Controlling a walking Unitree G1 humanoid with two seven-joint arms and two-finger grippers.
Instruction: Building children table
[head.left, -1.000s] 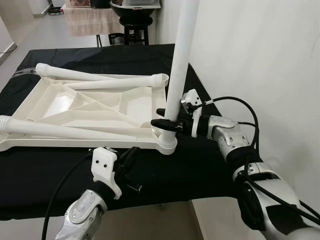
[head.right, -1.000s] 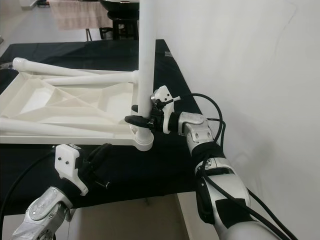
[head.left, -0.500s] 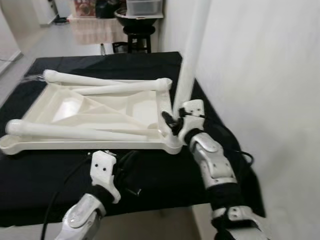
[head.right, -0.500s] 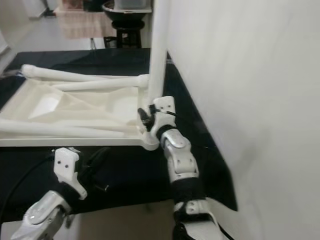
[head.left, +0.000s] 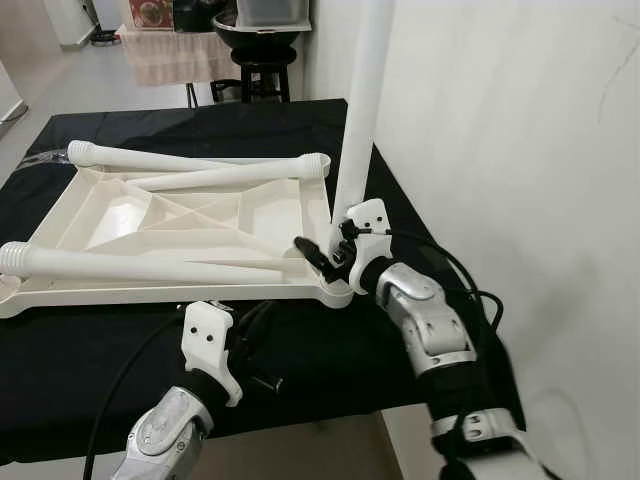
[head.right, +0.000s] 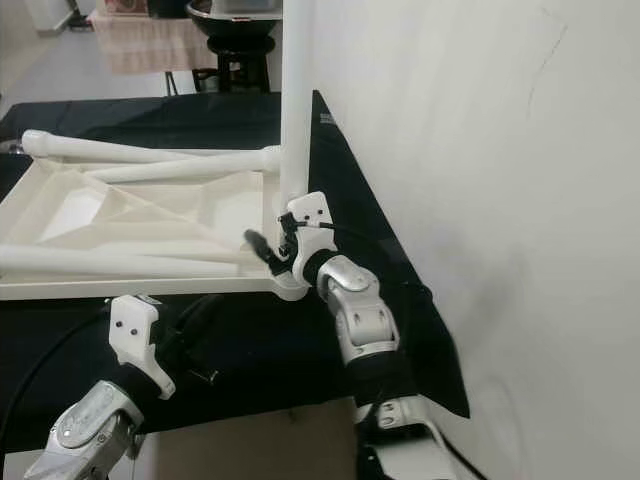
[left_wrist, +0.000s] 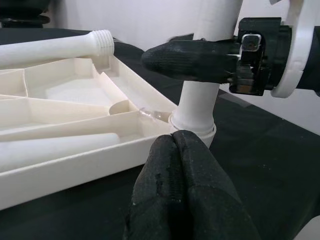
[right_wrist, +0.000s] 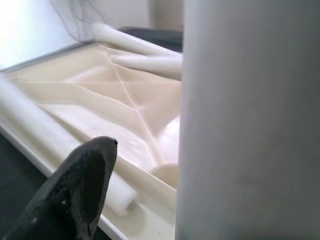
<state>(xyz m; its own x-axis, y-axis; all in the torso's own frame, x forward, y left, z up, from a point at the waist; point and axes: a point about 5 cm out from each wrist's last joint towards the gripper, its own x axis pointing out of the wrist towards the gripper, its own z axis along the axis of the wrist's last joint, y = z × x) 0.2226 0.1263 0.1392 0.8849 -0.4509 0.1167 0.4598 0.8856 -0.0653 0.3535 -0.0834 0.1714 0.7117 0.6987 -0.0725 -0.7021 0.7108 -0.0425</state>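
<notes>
Worktop (head.left: 120, 380): black cloth cover, its right edge close to a plain white wall (head.left: 520, 150). Beyond the far edge: pale floor, a dark stool (head.left: 262, 60) with a bowl-shaped thing on it, and a cloth-draped piece (head.left: 175, 55) beside it.

Tabletop panel (head.left: 180, 225): white plastic, lying underside up across the middle of the worktop, ribbed with diagonal braces that divide it into shallow compartments. Two loose legs (head.left: 200, 165) with threaded ends lie along the panel's far side, meeting in a V. A third loose leg (head.left: 150, 265) lies along the near side, partly inside the panel.

Upright leg (head.left: 360, 110): white tube standing vertical in the socket at the panel's near right corner, near the worktop's right edge.

Right end effector (head.left: 335, 255): at the base of the upright leg, one black finger (left_wrist: 195, 52) seen alongside the tube just above the socket. It is not clamped on the leg.

Left end effector (head.left: 255, 330): over the near edge of the worktop, just in front of the panel's near rim, fingers (left_wrist: 185, 185) pressed together, holding nothing.
</notes>
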